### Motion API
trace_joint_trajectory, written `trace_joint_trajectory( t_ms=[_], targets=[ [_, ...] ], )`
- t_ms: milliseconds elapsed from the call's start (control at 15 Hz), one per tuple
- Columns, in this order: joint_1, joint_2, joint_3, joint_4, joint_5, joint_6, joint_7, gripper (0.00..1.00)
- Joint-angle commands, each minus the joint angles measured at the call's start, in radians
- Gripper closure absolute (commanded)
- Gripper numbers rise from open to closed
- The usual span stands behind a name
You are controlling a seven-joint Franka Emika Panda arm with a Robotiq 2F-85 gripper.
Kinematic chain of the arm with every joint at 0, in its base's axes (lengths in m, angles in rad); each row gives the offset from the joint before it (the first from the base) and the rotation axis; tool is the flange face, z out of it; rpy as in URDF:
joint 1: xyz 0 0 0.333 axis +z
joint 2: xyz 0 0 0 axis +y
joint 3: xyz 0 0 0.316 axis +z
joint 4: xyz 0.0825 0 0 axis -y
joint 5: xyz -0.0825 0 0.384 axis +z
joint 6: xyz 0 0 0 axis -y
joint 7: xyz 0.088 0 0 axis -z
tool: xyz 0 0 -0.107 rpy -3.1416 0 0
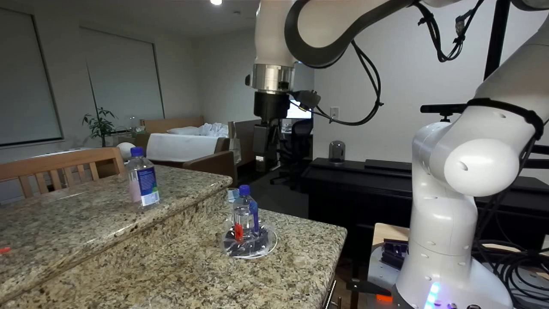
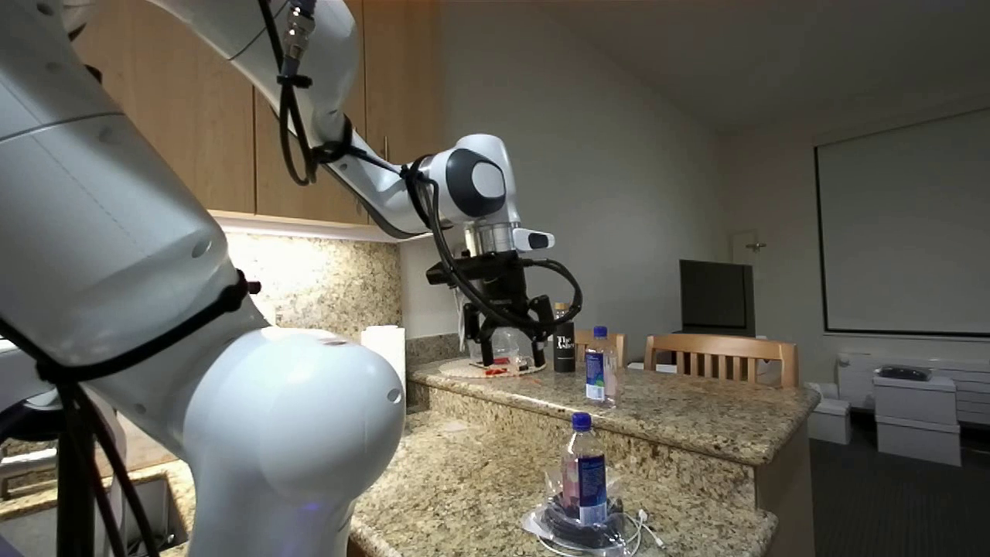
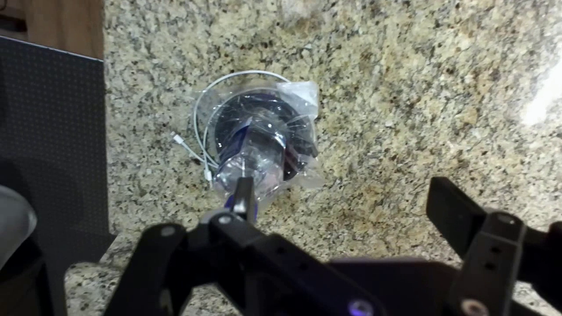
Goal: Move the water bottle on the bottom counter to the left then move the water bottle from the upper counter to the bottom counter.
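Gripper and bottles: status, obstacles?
Gripper open, empty. Lower bottle upright, unheld; upper bottle upright on upper counter. Bagged black item, white cable at lower bottle's base: possible snag.

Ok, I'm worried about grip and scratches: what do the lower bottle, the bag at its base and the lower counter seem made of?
Lower bottle: probably smooth plastic, since its body is clear and glinting.
Bag: likely thin, glossy plastic film, being transparent and crinkled.
Lower counter: looks like polished granite, from its speckles and sheen, though an imitation is possible.
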Motion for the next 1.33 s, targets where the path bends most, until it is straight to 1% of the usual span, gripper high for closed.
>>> trace_joint_trajectory(
  t_ms=[0, 267, 333, 400, 667, 733, 867, 1133, 1267],
  targets=[
    [-0.06, 0.078, -0.01, 0.042, -0.058, 0.057, 0.01, 0.0],
    [-0.11, 0.139, -0.03, 0.036, -0.073, 0.197, 0.032, 0.0],
    [-0.116, 0.138, -0.03, 0.036, -0.069, 0.199, 0.043, 0.0],
    [-0.096, 0.116, -0.038, 0.029, -0.052, 0.168, 0.012, 0.0],
    [-0.104, 0.146, -0.038, 0.037, -0.052, 0.193, 0.023, 0.0],
    [-0.111, 0.177, -0.037, 0.048, -0.059, 0.21, 0.027, 0.0],
    [-0.109, 0.235, -0.058, 0.071, -0.038, 0.214, 0.01, 0.0],
    [-0.112, 0.333, -0.082, 0.093, -0.03, 0.247, 0.007, 0.0],
    [-0.105, 0.381, -0.1, 0.105, -0.004, 0.268, -0.012, 0.0]
  ],
)
